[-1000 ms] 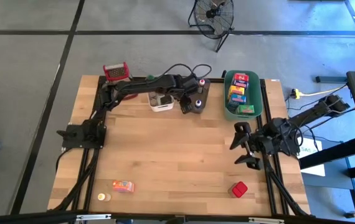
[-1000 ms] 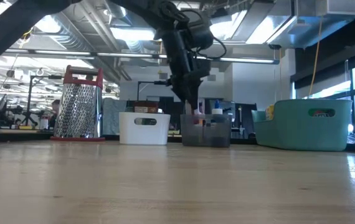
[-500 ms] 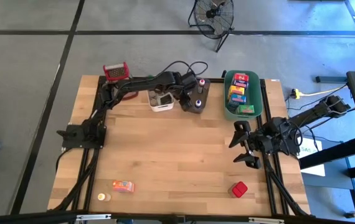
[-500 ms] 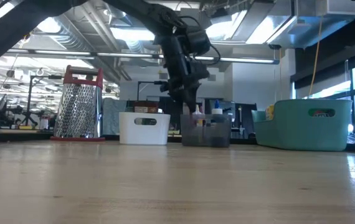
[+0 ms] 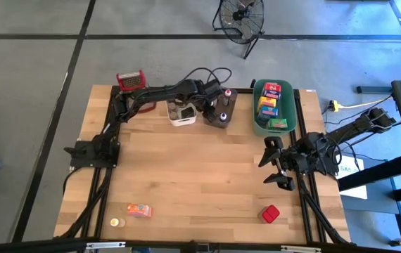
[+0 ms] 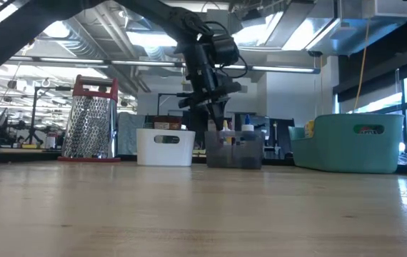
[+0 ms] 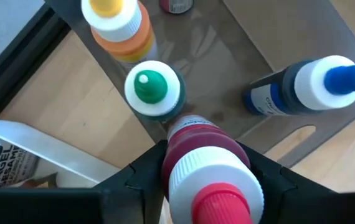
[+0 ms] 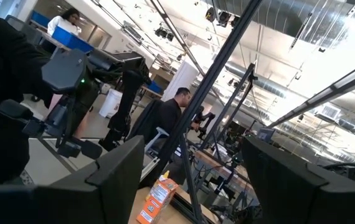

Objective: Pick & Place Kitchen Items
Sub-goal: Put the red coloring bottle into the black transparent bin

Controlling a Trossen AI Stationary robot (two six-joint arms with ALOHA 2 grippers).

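My left gripper (image 5: 209,111) reaches over the dark grey tub (image 5: 233,105) at the table's far side and is shut on a small red bottle (image 7: 205,158) with a white collar and red cap. An orange bottle (image 7: 120,25), a green-tipped bottle (image 7: 152,90) and a blue bottle (image 7: 302,90) stand in the same tub. An orange box (image 5: 138,209), a small tin (image 5: 117,222) and a red box (image 5: 269,213) lie on the near part of the table. My right gripper (image 5: 274,163) waits open near the table's right edge. My left gripper pinches the red bottle's body (image 7: 193,140) just below the white collar, one finger (image 7: 141,177) on each side. The fingers come from above, pointing down. The bottle is upright inside the grey tub; the bottle hides whether its base rests on the tub floor.
A white tub (image 5: 182,112) sits just left of the grey one, and a green tub (image 5: 257,123) with food boxes sits to its right. A red-topped grater (image 5: 131,79) stands at the far left corner. The middle of the wooden table (image 5: 200,169) is bare.
My left gripper has shifted a little toward the far-left over the grey tub and turned about its wrist, still holding the red bottle.
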